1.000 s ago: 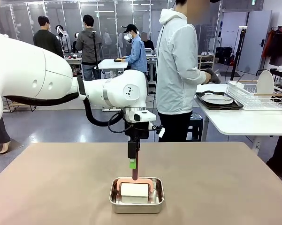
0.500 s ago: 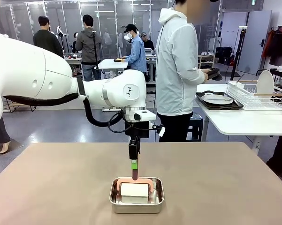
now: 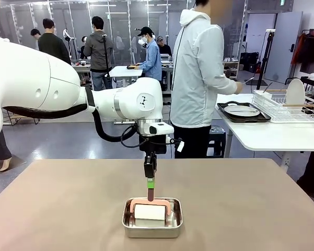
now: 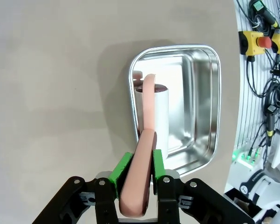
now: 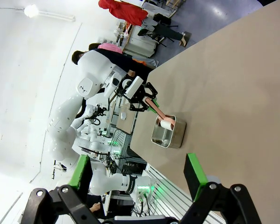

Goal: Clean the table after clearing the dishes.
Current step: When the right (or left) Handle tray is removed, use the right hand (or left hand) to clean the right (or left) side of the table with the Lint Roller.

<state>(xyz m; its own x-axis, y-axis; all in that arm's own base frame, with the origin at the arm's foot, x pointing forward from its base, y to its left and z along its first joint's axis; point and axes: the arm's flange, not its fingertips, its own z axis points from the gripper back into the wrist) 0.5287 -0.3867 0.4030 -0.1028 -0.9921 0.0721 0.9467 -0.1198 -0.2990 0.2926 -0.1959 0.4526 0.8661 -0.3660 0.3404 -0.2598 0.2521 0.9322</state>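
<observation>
**Roller clamped, lift risk**
My left gripper (image 4: 140,169) is pinched on the roller handle (image 4: 148,107). The roller (image 3: 150,212) sits in the pan (image 3: 175,225) on the table (image 3: 68,209). The dishes (image 3: 242,111) are on the side table (image 3: 271,137). My right gripper (image 5: 137,164) is apart. The handle may pivot in my grip, snagging the pan.

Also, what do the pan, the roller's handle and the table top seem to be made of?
Pan: polished metal, probably stainless steel; its walls mirror the white roll inside.
Handle: smooth pink plastic, perhaps slightly rubbery; the colour is even, with a soft sheen.
Table top: matte taupe, likely laminate or a coated board; it shows no glare and no grain.
</observation>
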